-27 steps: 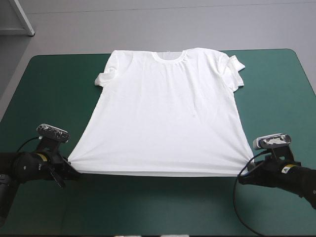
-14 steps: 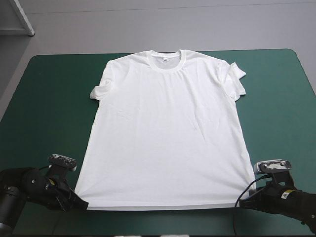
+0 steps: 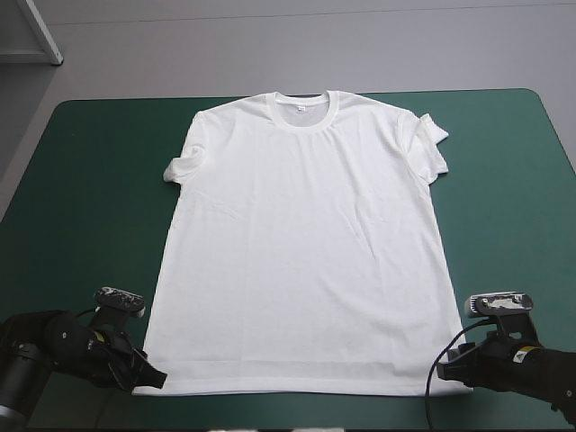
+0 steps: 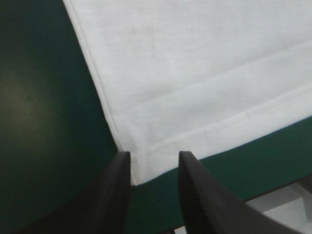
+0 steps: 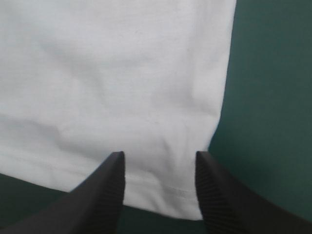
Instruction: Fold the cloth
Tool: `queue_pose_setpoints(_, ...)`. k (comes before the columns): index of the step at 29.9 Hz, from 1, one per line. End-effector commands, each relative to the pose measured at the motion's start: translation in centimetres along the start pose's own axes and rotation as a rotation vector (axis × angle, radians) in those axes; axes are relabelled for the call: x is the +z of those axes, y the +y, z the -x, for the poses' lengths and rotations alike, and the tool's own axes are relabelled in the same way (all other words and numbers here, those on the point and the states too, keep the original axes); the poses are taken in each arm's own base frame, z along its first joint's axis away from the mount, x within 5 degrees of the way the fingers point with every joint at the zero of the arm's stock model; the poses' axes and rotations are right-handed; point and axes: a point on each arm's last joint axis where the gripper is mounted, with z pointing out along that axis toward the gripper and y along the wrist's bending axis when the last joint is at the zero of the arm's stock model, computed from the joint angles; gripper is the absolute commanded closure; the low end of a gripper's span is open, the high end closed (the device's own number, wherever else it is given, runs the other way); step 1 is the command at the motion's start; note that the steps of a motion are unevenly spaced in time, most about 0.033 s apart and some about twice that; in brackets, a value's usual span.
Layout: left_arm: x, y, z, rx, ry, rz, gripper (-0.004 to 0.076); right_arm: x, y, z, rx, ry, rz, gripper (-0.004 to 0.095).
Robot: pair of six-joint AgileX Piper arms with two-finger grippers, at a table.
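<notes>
Slid nearer and settled flat since earlier: T-shirt (image 3: 301,243) lengthwise ahead of both pincers, left gripper (image 4: 153,156) and right gripper (image 5: 160,156) released, fingers apart astride its two hem corners.

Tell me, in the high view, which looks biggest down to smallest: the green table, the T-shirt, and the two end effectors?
1. The teal-green table.
2. The T-shirt.
3. The left end effector and the right end effector: they look about the same size, so I won't rank them.
</notes>
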Motion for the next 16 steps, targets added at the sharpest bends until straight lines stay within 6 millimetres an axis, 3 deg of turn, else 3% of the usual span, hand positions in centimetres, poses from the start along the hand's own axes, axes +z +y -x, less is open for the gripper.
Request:
queue_pose_setpoints(1,-0.6,-0.3,0.6,-0.006,-0.051,-0.018,0.0401,-0.7,0.0,1.2,0.005,-0.069,-0.005,0.0296)
queue_pose_setpoints(6,-3.0,0.0,2.8,-0.017,-0.234,0.039,0.0400,-2.9,0.3,3.5,-0.019,-0.230,-0.034,0.0304)
queue_pose_setpoints(10,-5.6,0.8,6.5,-0.066,-0.487,0.105,0.0400,-5.3,0.4,6.4,-0.037,-0.436,-0.070,0.0305)
queue_pose_setpoints(16,-6.0,2.7,13.3,-0.113,-0.543,0.116,0.0370,-5.8,0.3,10.1,-0.091,-0.465,-0.077,0.0307)
